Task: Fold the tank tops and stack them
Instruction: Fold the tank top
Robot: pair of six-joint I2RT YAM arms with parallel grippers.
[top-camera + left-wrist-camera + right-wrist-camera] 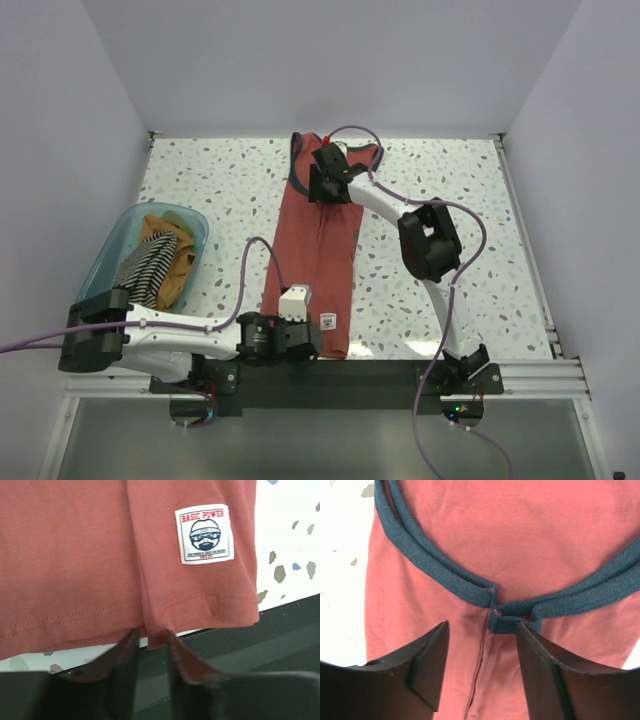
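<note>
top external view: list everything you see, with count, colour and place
red tank top: one, rust-red with navy trim, folded into a long strip mid-table
label: one, white, near its hem
striped tank top: one, black-and-white, in the bin
mustard cloth: count unclear, in the bin
bin: one, translucent teal, table's left
table: one, speckled white
left hand: open, at near hem
right hand: open, over far trim

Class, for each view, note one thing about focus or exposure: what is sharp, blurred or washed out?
Top external view: even light, soft shadows on the table. Left wrist view: the sewn patch is sharp, the left gripper blurred. Right wrist view: the navy trim is crisp, the table bleached white.
</note>
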